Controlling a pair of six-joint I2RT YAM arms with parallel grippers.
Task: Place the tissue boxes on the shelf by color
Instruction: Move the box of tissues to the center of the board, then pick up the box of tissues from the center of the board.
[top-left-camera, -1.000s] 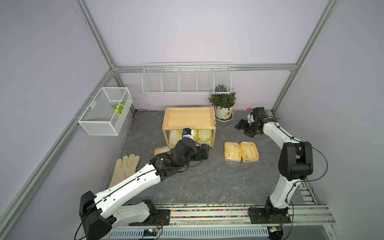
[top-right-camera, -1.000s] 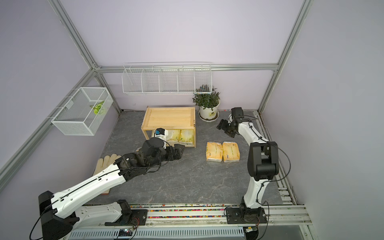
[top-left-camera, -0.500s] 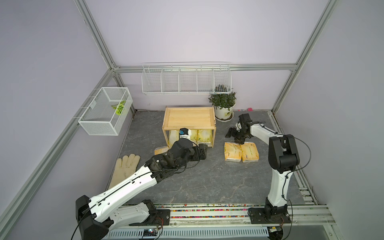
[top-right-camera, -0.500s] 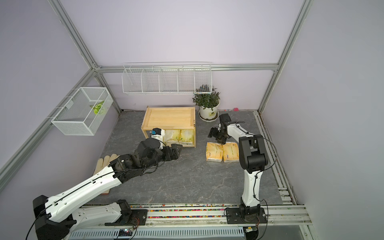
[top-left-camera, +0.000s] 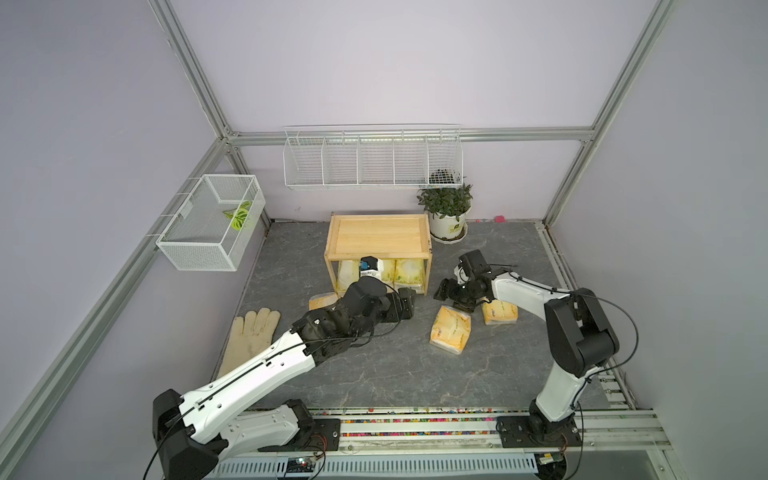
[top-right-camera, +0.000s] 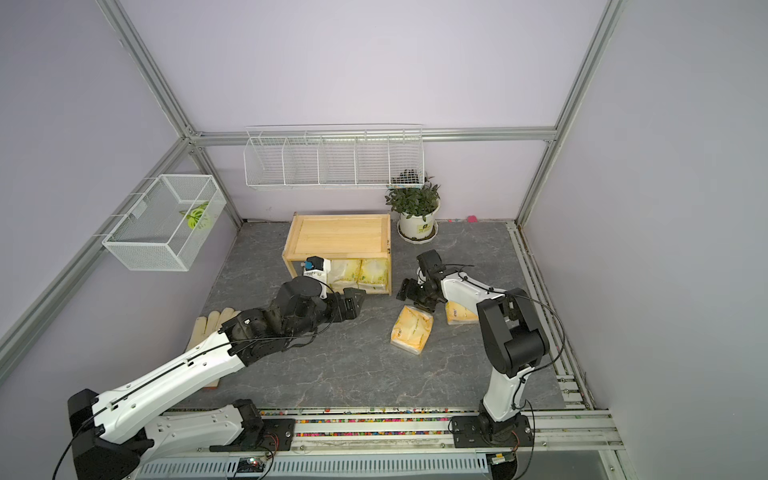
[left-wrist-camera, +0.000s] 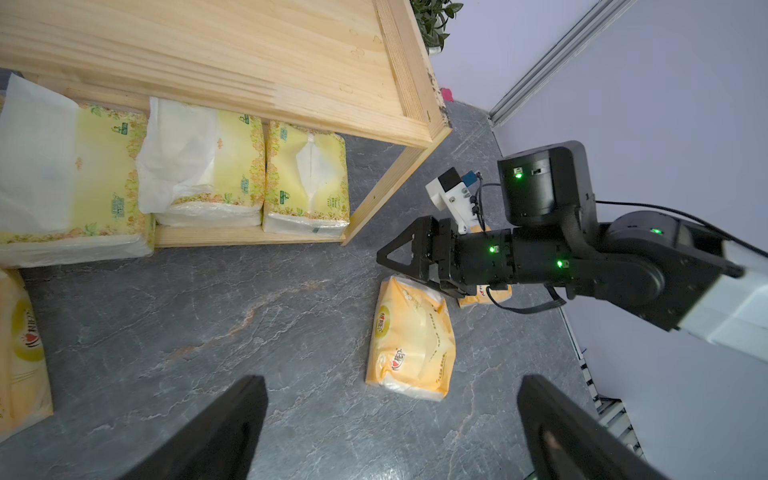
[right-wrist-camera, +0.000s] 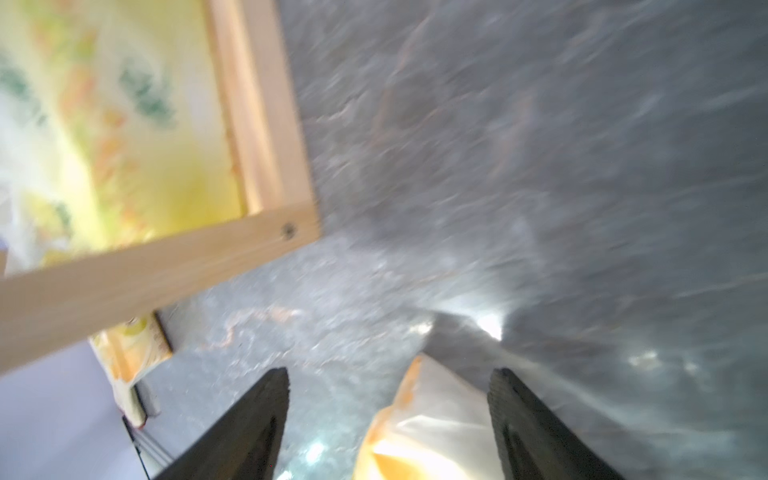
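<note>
The pale wooden shelf (top-left-camera: 378, 239) (top-right-camera: 338, 239) stands at the back with three lemon-yellow tissue boxes (left-wrist-camera: 307, 178) in its lower tier; its top tray is bare. One orange tissue box (top-left-camera: 451, 330) (left-wrist-camera: 411, 340) lies skewed on the grey floor. Another (top-left-camera: 500, 311) lies right of it, and a third (top-left-camera: 321, 300) shows beside my left arm. My right gripper (top-left-camera: 446, 291) (right-wrist-camera: 388, 399) is open and low over the skewed box's far end, whose corner (right-wrist-camera: 432, 415) lies between the jaws. My left gripper (top-left-camera: 405, 305) (left-wrist-camera: 390, 399) is open and empty in front of the shelf.
A cream glove (top-left-camera: 251, 336) lies at the front left. A potted plant (top-left-camera: 446, 208) stands right of the shelf. White wire baskets hang on the back wall (top-left-camera: 374, 160) and the left wall (top-left-camera: 208, 228). A rail runs along the front edge.
My right arm swung in from the back right to the orange boxes. The left one of the pair has slid forward and turned askew. My left gripper has barely moved in front of the shelf.
</note>
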